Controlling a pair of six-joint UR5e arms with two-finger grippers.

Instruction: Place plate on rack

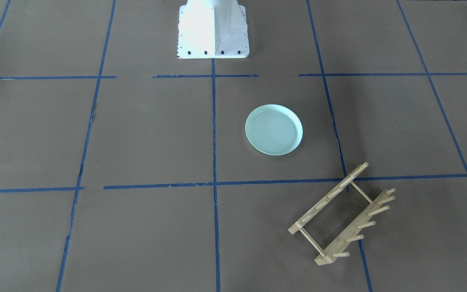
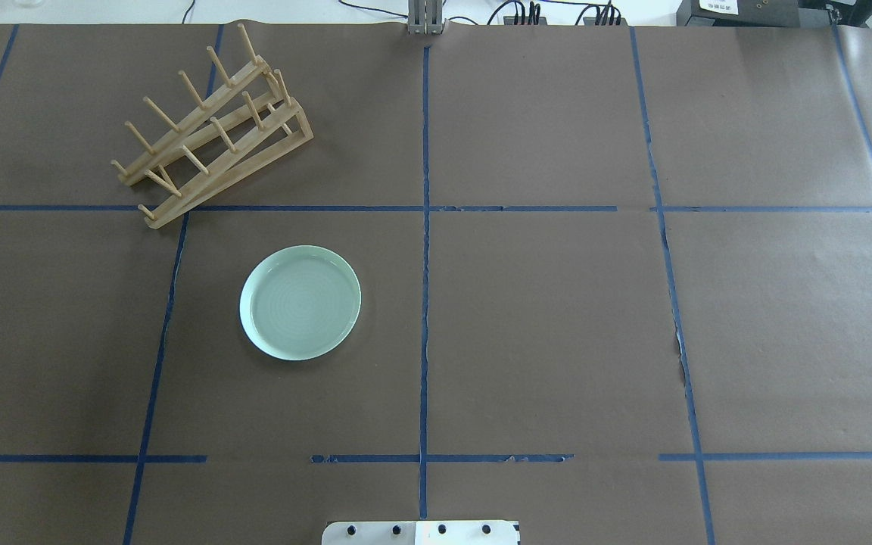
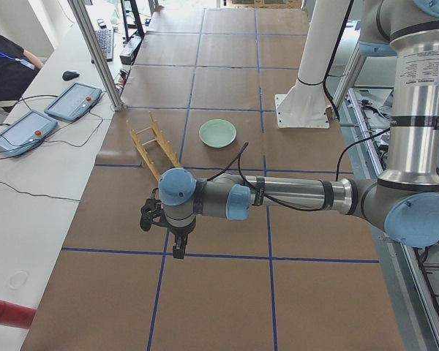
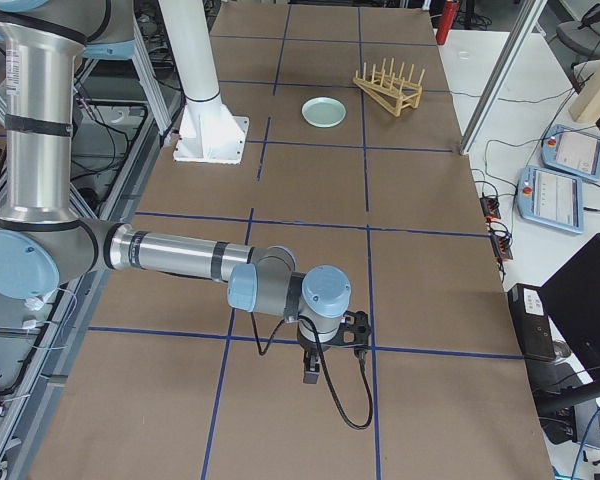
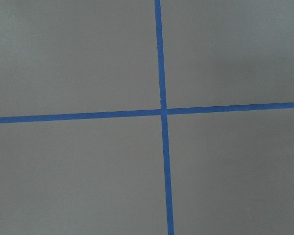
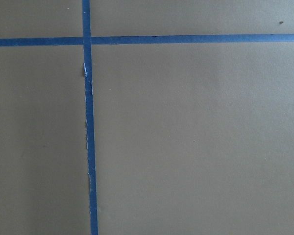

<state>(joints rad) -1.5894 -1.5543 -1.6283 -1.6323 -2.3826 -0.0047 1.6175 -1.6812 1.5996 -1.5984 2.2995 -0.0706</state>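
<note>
The pale mint-green plate point(image 1: 274, 129) lies flat on the brown paper, also seen from overhead point(image 2: 300, 302) and far off in both side views point(image 3: 217, 134) point(image 4: 323, 111). The light-wood rack point(image 1: 341, 215) stands empty, separate from the plate, at the table's far left from overhead point(image 2: 209, 129) point(image 3: 152, 146) point(image 4: 388, 85). My left gripper point(image 3: 179, 248) hangs over the table's left end, far from both. My right gripper point(image 4: 311, 372) hangs over the right end. I cannot tell whether either is open or shut. Both wrist views show only paper and blue tape.
The white robot base point(image 1: 213, 30) sits at the table's near edge point(image 2: 421, 532). Blue tape lines grid the paper. Tablets point(image 3: 47, 117) and an operator point(image 3: 0, 66) are beside the far edge, with a metal post point(image 3: 99, 55) and cables.
</note>
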